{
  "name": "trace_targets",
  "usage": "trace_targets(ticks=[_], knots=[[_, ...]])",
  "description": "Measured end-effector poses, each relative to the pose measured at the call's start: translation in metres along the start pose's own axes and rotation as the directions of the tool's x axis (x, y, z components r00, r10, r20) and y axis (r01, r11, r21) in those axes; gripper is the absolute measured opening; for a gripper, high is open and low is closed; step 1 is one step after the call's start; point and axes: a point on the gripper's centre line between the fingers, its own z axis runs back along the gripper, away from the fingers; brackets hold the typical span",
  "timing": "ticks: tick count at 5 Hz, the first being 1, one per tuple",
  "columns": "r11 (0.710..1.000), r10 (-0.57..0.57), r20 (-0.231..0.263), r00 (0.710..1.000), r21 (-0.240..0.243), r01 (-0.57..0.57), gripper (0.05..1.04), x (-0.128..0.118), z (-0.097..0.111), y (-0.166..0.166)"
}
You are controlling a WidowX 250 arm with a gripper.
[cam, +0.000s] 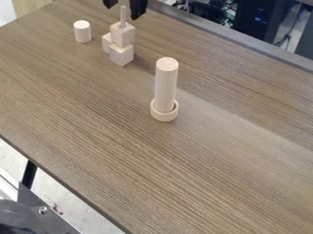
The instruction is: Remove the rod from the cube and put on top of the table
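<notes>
At the top edge of the camera view, my gripper [125, 4] hangs open, its two dark fingertips spread apart with a gap between them. Just below that gap, a thin wooden rod [123, 16] stands upright in the top of a light wooden cube [123, 34]. The rod's upper tip is about level with the fingertips in the view, and neither finger appears to touch it. This cube rests on top of other cubes, one at the front [121, 55] and one at the left [107, 42].
A short wooden cylinder [83, 32] stands left of the cubes. Nearer the middle, a tall cylinder [165, 84] stands upright in a wooden ring [164, 113]. The brown table [202, 169] has its far edge at upper right and its near edge at lower left.
</notes>
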Motion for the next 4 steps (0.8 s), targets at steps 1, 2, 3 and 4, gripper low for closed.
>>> trace_targets(ticks=[1,2,3,4], knots=[[1.000,0.003,-0.003,1.000,-0.009,-0.003,0.947,0.0047,-0.0047,0.0009],[1.000,0.006,0.010,1.000,-0.011,-0.006,0.660,0.0067,-0.0059,0.0012],[1.000,-0.004,0.008,1.000,-0.022,0.004,0.362,0.0062,-0.0069,-0.0013],[0.999,-0.015,-0.001,1.000,-0.043,0.015,0.161,0.0036,-0.0076,-0.0050]])
